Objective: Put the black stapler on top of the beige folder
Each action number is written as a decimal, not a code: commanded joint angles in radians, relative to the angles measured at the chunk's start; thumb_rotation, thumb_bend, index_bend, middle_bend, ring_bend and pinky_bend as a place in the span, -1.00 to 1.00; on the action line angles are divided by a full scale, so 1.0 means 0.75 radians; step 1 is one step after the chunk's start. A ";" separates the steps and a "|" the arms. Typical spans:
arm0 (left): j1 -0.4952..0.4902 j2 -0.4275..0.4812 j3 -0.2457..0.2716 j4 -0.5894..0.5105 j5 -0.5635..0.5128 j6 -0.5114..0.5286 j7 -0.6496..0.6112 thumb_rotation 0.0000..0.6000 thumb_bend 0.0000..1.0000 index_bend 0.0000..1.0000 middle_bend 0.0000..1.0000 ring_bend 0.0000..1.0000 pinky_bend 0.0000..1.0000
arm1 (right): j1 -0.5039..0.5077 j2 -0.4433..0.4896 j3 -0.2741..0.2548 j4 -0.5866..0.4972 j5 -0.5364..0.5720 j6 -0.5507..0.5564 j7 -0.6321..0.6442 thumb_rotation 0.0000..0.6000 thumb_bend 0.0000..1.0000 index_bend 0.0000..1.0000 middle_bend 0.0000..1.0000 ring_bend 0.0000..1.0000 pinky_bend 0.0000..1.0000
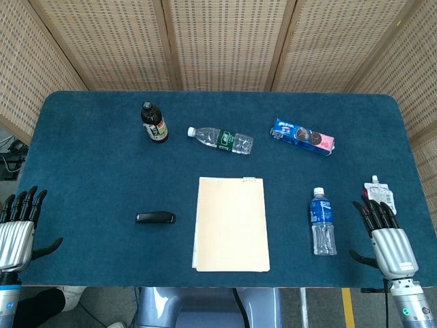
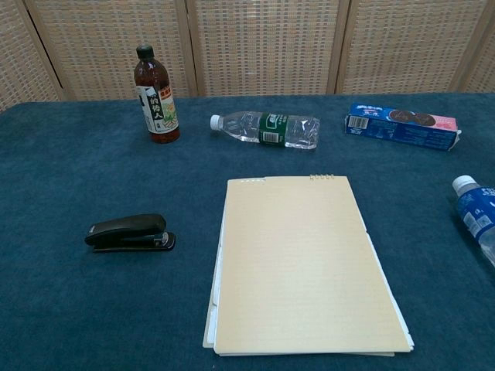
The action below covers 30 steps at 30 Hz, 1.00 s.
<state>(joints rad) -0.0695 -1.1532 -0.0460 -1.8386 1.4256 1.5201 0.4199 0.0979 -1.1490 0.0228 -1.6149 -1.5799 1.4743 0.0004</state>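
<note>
My left hand (image 1: 17,229) rests at the near left edge of the dark blue cloth-covered table (image 1: 89,157), fingers spread and holding nothing; my right hand (image 1: 386,232) sits the same way at the near right edge, open and empty, so neither has begun on the job. The black metal stapler (image 2: 130,233) lies flat on its base, well apart from my left hand and just left of the flat beige paper folder (image 2: 302,267), with bare cloth between the two. I judge the left hand the natural one to fetch it, since nothing stands on that path. The folder lies flat and bare, ready to receive it. Farther back stand a brown tea bottle (image 2: 156,97), a clear water bottle (image 2: 267,129) on its side and a blue biscuit packet (image 2: 402,126); a blue-labelled bottle (image 1: 321,222) and a white pouch (image 1: 379,191) lie near my right hand, none in the way.
</note>
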 commanded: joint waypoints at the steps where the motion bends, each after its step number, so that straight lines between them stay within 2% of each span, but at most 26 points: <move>1: 0.000 -0.005 0.001 0.000 0.002 0.002 0.006 1.00 -0.63 -1.00 -1.00 -1.00 -1.00 | -0.003 0.003 0.001 -0.002 -0.004 0.007 0.010 1.00 -0.77 -1.00 -1.00 -1.00 -1.00; 21: -0.013 -0.012 -0.001 0.003 -0.012 -0.022 0.015 1.00 -0.63 -1.00 -1.00 -1.00 -1.00 | -0.003 0.009 0.004 -0.007 0.008 0.002 0.019 1.00 -0.77 -0.99 -1.00 -1.00 -1.00; 30: -0.104 -0.060 -0.046 0.001 -0.083 -0.132 0.143 1.00 -0.63 -1.00 -1.00 -1.00 -1.00 | -0.006 0.016 0.008 -0.013 0.015 0.004 0.035 1.00 -0.77 -0.96 -1.00 -1.00 -1.00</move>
<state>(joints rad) -0.1329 -1.1899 -0.0692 -1.8375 1.3770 1.4359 0.5141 0.0933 -1.1367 0.0287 -1.6245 -1.5689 1.4775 0.0267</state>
